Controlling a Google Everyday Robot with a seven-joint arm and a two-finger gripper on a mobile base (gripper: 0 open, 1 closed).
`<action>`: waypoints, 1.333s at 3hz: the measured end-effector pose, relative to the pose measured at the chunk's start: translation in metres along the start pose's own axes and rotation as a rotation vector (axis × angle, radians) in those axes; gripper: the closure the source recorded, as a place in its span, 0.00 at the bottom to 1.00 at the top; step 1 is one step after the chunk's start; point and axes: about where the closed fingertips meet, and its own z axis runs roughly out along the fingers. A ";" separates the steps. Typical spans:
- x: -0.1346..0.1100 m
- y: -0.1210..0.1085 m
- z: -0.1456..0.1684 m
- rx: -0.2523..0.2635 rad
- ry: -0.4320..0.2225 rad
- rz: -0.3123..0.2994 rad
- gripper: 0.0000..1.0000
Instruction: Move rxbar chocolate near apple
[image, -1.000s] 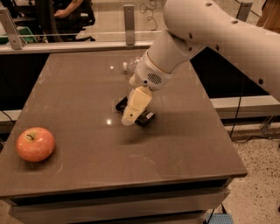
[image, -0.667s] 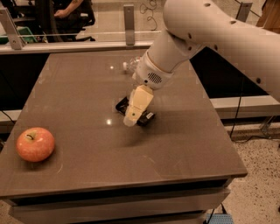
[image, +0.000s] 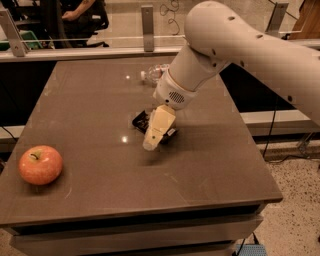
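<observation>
Cream gripper (image: 151, 142) hangs over flat black rxbar chocolate wrapper (image: 141, 120), grip can't tell; round red-orange apple (image: 41, 164) well apart from gripper, move still undone.

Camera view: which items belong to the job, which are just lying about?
Job: rxbar chocolate, centre of the table; apple, front-left corner; hand, right over the bar.
Lying about: water bottle, near the back edge.
</observation>
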 end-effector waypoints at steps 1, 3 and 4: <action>0.005 0.001 0.005 0.003 -0.004 0.002 0.18; 0.010 0.004 0.007 0.009 -0.021 0.010 0.65; 0.011 0.006 0.006 0.014 -0.025 0.013 0.88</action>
